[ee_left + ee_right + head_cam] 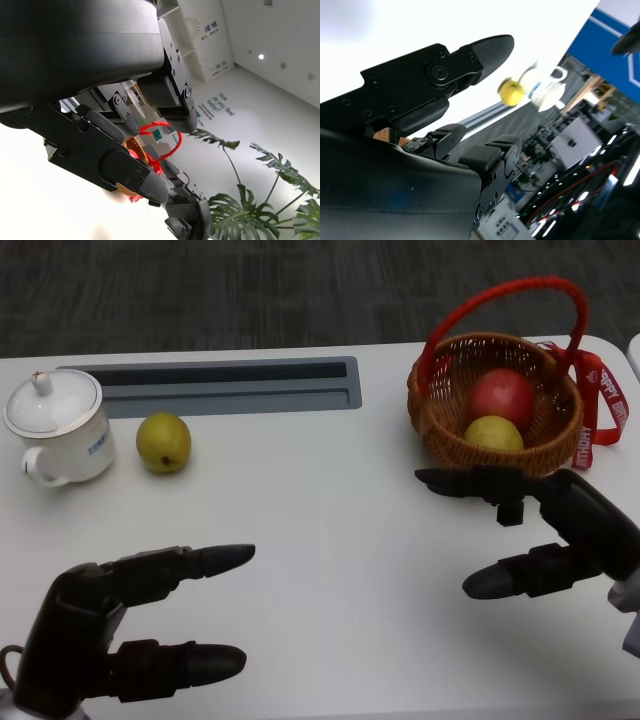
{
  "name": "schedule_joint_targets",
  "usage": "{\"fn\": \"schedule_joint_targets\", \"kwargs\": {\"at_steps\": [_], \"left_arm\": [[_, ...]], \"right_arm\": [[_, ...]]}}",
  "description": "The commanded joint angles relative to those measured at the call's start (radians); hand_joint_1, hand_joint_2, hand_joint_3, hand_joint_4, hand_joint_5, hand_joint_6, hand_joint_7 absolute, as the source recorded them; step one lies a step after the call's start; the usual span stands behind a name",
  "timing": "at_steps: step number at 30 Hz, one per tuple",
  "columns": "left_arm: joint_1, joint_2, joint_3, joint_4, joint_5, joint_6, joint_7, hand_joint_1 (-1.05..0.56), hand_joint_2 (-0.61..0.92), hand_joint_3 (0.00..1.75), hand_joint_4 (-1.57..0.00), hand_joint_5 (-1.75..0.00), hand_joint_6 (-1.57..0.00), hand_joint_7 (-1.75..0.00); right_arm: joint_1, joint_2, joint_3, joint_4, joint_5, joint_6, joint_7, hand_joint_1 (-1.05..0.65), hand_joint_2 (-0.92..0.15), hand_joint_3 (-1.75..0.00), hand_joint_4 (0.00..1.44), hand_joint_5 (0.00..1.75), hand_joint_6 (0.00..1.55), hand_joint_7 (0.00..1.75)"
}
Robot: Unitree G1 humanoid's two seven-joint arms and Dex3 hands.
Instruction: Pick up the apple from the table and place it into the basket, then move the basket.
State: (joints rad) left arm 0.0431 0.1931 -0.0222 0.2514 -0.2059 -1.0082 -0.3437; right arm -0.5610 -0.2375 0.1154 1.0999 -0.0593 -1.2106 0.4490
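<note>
Apple (502, 397), one red, is sitting inside the basket (437, 428) at the far right of the counter (330, 540), with one yellow fruit (493, 433) lying just beside it in the same basket. Going left to right: one white lidded cup (56, 426) is standing at the far left, one yellow-green pear (163, 442) is resting just beside it, and one grey recessed tray (220, 385) is lying behind them. One wicker basket with a red handle (500, 302) and a red ribbon (598, 400) is standing at the right. Two hands are hovering over the near edge: the left hand (130, 625) is holding nothing, fingers spread apart; the right hand (545, 530) is likewise spread and empty, its fingers reaching near the basket's front wall.
</note>
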Motion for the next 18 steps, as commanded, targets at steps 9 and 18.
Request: {"fn": "schedule_joint_targets", "kwargs": {"at_steps": [9,18], "left_arm": [[-0.051,0.033,0.031,0.076,-0.072,-0.023,-0.077,-0.48,0.72,0.00,-0.94,0.00,-0.86,0.00],[-0.070,0.041,0.060,0.110,-0.115,-0.048,-0.132,-0.43,0.70,0.00,-0.95,-0.01,-0.86,-0.01]], "right_arm": [[0.041,0.104,-0.016,-0.013,0.082,-0.046,0.079,-0.55,-0.76,-0.01,0.70,0.01,0.62,0.01],[0.076,0.151,-0.018,-0.012,0.105,-0.042,0.096,-0.51,-0.77,-0.01,0.75,0.01,0.68,0.02]]}}
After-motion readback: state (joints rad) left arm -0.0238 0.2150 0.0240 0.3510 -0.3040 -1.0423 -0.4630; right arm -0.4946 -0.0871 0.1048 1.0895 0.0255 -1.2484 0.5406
